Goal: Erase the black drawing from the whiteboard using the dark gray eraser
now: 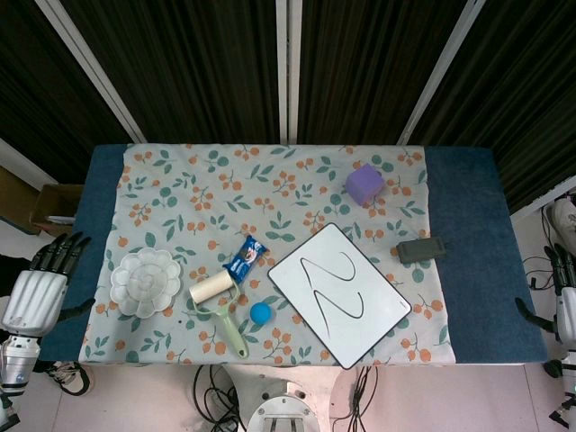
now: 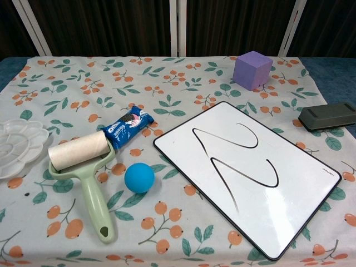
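The whiteboard lies tilted on the floral cloth near the table's front edge. A black squiggly drawing covers its middle. The dark gray eraser lies flat on the cloth just right of the board's far corner, with nothing touching it. My left hand hangs off the table's left edge, fingers straight and apart, holding nothing. My right hand is partly cut off at the right edge of the head view, beyond the table, also holding nothing. The chest view shows neither hand.
A purple cube stands behind the board. Left of the board lie a blue ball, a green lint roller, a blue cookie packet and a white flower-shaped palette.
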